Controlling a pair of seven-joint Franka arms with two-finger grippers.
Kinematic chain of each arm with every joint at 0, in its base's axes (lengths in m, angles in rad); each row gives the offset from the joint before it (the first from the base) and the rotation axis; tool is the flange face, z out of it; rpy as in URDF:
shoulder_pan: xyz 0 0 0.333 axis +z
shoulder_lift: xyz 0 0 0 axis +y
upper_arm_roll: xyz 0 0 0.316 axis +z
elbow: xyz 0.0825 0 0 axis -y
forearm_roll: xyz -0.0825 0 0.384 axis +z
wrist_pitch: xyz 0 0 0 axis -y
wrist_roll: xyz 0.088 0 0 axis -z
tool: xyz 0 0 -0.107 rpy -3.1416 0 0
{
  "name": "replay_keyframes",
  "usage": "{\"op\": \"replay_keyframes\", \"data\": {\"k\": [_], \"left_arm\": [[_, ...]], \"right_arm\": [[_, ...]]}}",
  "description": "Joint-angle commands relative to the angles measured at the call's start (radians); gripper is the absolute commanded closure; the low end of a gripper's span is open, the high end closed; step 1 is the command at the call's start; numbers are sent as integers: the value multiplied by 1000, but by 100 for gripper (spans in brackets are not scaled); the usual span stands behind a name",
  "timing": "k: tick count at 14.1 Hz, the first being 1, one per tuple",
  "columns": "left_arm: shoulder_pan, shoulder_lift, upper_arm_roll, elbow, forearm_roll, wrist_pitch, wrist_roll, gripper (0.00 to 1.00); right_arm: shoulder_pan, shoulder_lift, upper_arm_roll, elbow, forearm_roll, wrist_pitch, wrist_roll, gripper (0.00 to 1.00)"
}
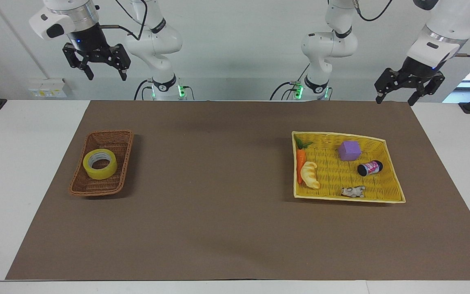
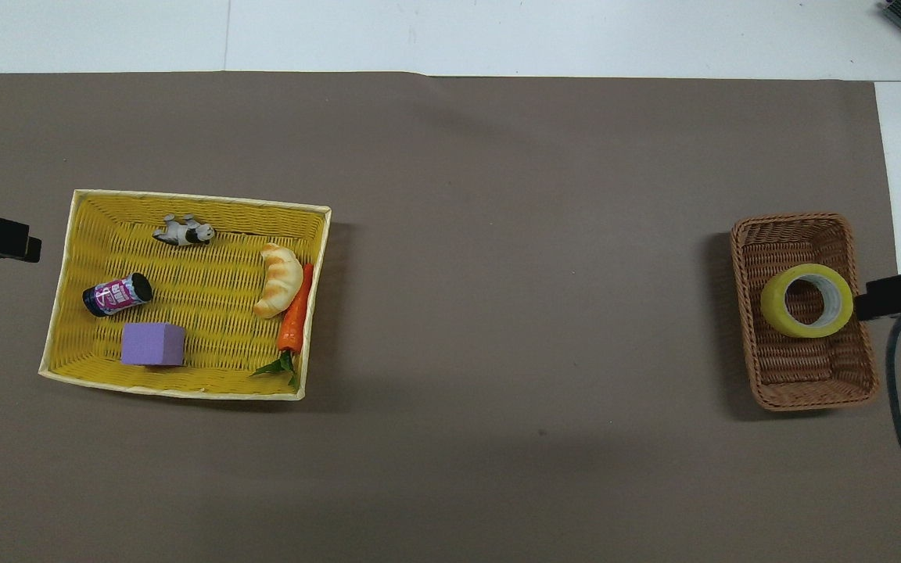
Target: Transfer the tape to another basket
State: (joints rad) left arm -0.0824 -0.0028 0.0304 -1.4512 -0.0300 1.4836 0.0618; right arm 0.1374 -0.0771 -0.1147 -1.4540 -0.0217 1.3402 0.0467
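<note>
**Tape lies in the brown basket, both grippers raised and empty**

Going across the facing view from its left, we first see the right gripper (image 1: 103, 72), held high in the air over the worktop (image 1: 31, 134), toward the right arm's end. Its fingers stand wide apart and hold nothing. Below it, on the brown mat (image 1: 218, 183), sits the brown basket (image 1: 117, 139), a narrow woven one with sloped sides. The tape (image 1: 100, 163) lies flat inside it, hole upward, roughly in the middle of the basket's length; the overhead view shows the roll (image 2: 807, 300) leaning toward the basket wall nearest the right arm's end of the worktop.

The middle of the mat carries nothing between the two baskets, which are well apart.

Toward the left arm's end lies the yellow basket (image 1: 394, 179), larger and flat. In it we see a carrot (image 1: 300, 161) with a croissant (image 1: 311, 174) just beside it, a purple block (image 1: 349, 150) nearer to the robots, a small can (image 1: 369, 168) on its side, and a toy animal (image 1: 353, 191) farthest from the robots.

Last comes the left gripper (image 1: 394, 99), hanging high toward the left arm's end of the mat, its fingers spread wide and empty.
</note>
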Motion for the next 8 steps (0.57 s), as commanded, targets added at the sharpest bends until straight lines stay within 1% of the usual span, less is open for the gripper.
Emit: {"op": "replay_keyframes", "data": {"k": [1, 3, 5, 8], "left_arm": [[6, -9, -3, -9, 13, -9, 15, 0], [6, -9, -3, -9, 13, -9, 13, 0], [6, -9, -3, -9, 13, -11, 15, 0], [6, -9, -3, -9, 13, -11, 13, 0]], "right_arm": [[-10, -3, 6, 3, -12, 20, -28, 0], [-10, -1, 7, 6, -12, 24, -16, 0], [-22, -3, 3, 6, 38, 33, 14, 0], [-27, -16, 4, 0, 33, 63, 9, 0]]}}
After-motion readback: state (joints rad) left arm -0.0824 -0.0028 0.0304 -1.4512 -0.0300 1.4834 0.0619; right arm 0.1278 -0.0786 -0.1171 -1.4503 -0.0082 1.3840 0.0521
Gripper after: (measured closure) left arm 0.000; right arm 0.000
